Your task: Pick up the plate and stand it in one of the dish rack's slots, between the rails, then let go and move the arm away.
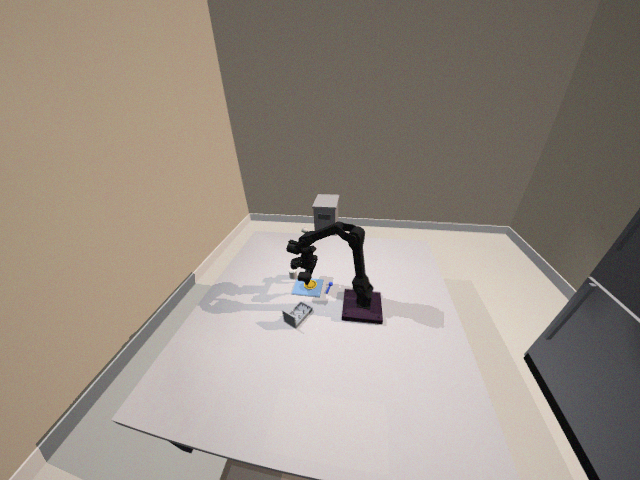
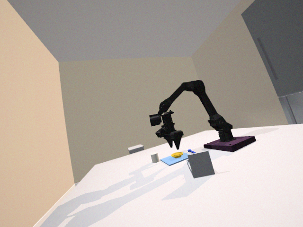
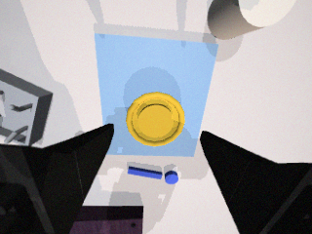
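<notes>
The end effector (image 2: 174, 144) hung just above the yellow plate (image 3: 156, 118), fingers spread wide and grasping nothing. In the wrist view the two dark fingertips flanked the plate on either side, apart from its rim. The plate lay flat near the middle of a light blue mat (image 3: 153, 63) on the white worktop (image 2: 220, 195). A small blue spoon (image 3: 151, 173) lay just off the mat's edge, on the side nearer the arm's dark purple base plate (image 2: 247, 139). A white cup (image 2: 154, 157) stood near the mat's far corner, not touching it. The grey dish rack (image 2: 200, 164) sat on the worktop beside the mat, well apart from the plate; its slots (image 3: 15, 117) held nothing. A grey box (image 1: 325, 209) stood beyond the worktop by the back wall.
</notes>
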Tool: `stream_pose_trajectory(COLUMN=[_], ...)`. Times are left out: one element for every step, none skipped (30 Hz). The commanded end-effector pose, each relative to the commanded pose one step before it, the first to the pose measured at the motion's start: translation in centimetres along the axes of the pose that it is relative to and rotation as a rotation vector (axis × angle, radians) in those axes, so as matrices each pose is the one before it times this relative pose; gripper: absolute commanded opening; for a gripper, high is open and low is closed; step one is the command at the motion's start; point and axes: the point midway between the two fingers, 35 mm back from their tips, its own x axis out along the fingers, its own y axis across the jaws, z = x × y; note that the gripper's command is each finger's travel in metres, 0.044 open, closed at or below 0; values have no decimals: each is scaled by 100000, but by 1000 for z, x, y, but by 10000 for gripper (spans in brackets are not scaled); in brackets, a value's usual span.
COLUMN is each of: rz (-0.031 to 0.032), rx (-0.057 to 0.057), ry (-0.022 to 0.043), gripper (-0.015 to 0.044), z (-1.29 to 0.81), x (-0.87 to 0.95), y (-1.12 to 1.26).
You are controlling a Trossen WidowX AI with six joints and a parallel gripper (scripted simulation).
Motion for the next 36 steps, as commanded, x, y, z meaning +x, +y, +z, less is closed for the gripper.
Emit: stream_pose_trajectory(rz=[728,-1,-1,-1,-1,-1,-1,-1,-1,-1,-1,-1,-1,-1,-1,-1,-1,-1,-1,-1,-1,-1,-1,0,0,0,0,0,0,0,0,0,0,0,0,0], rx=[-620,0,0,0,0,0,0,0,0,0,0,0,0,0,0,0,0,0,0,0,0,0,0,0,0,0,0,0,0,0,0,0,0,0,0,0], ry=[910,1,1,1,1,1,2,2,2,2,2,2,2,2,3,3,3,3,3,3,3,4,4,3,2,1,0,0,0,0,0,0,0,0,0,0], gripper=[400,400,400,400,400,400,400,400,400,400,400,400,400,400,400,400,400,400,400,400,400,400,400,400,400,400,393,387,385,385,385,385,385,385,379,372], z=[-106,-4,-5,-6,-7,-8,-13,-14,-15,-16,-17,-18,-18,-19,-20,-21,-26,-27,-28,-29,-30,-31,-32,-26,-16,-5,0,0,0,0,0,0,0,0,0,0], x=[950,163,163,163,162,162,162,162,162,161,161,161,161,160,160,160,159,159,159,159,158,158,157,126,75,25,0,0,0,0,0,0,0,0,0,0], y=[74,-3,-3,-3,-3,-2,-3,-3,-3,-3,-2,-2,-2,-2,-1,-1,-2,-2,-2,-1,-1,-1,0,0,0,0,0,0,0,0,0,0,0,0,0,0])
